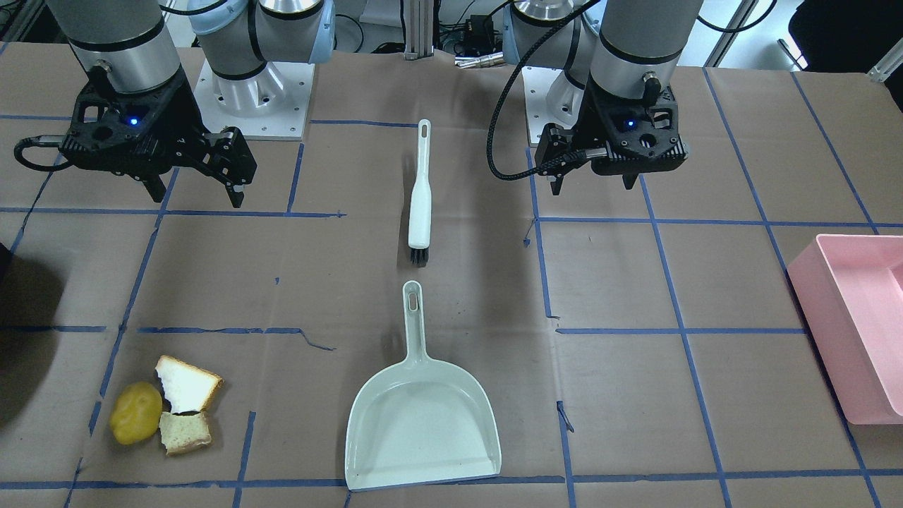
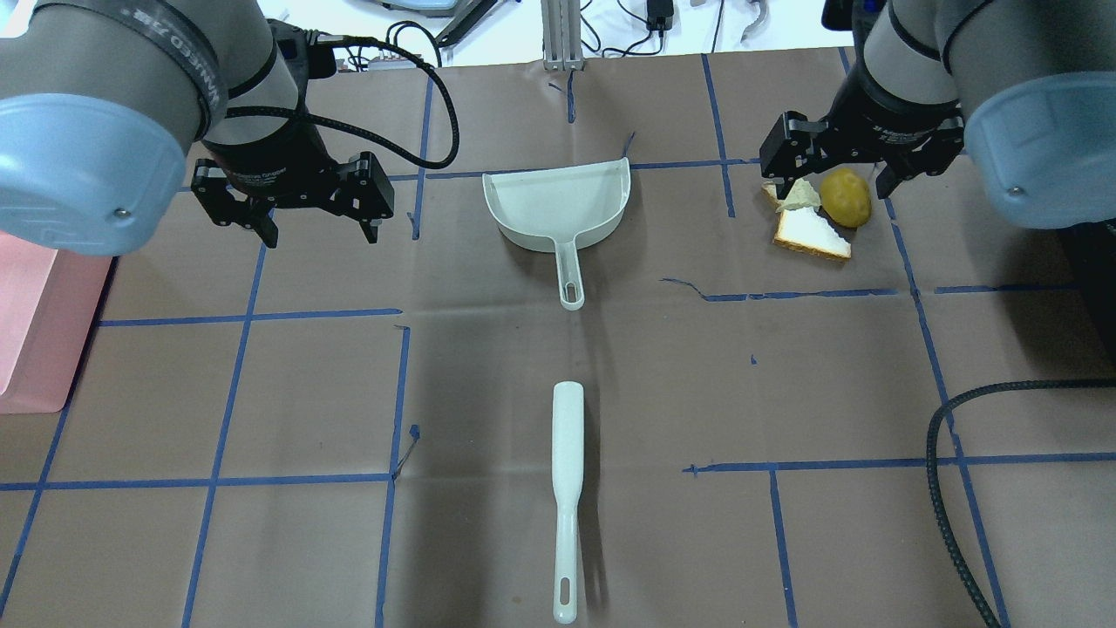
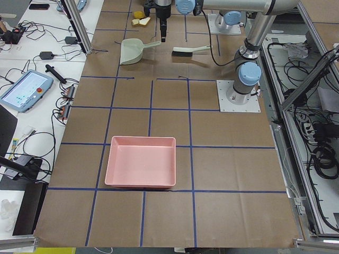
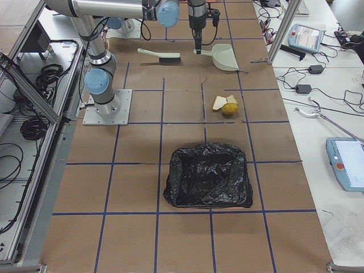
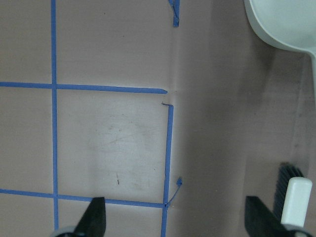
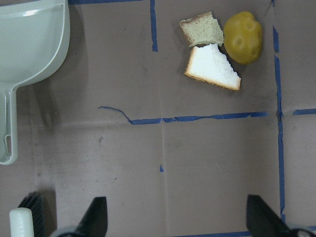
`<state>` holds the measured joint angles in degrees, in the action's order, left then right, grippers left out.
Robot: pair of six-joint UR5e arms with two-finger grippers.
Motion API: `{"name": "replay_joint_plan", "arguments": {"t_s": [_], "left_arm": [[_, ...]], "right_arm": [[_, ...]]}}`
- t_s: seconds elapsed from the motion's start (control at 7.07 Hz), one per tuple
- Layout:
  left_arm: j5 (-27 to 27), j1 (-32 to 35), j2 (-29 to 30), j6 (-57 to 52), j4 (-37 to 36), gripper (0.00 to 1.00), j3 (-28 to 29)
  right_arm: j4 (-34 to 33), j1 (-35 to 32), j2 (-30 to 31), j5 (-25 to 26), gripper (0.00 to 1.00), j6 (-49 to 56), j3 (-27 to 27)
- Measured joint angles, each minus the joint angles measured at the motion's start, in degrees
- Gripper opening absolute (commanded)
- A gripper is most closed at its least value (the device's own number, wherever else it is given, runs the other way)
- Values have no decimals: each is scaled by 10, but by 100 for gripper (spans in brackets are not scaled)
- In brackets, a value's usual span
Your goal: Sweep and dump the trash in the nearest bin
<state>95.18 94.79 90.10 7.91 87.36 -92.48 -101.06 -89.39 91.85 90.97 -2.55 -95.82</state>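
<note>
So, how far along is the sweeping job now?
Nothing is done yet: the trash lies on the table. Nothing is in hand: brush and dustpan lie untouched, left gripper and right gripper hover, jaws open. Left: sweep, then dump into the black bin.

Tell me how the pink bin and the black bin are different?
The pink bin is smooth and bare; the black bin looks crumpled and crinkly. The pink bin sits at the robot's left end, the black bin at its right end, closer to the trash. Both are open rectangles.
</note>
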Motion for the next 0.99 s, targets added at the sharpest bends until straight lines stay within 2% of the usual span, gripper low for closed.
{"name": "replay_joint_plan", "arguments": {"t_s": [0.99], "left_arm": [[0,0,1,2,0,100,-3]], "right_arm": [[3,10,0,-9,100,2,0]]}}
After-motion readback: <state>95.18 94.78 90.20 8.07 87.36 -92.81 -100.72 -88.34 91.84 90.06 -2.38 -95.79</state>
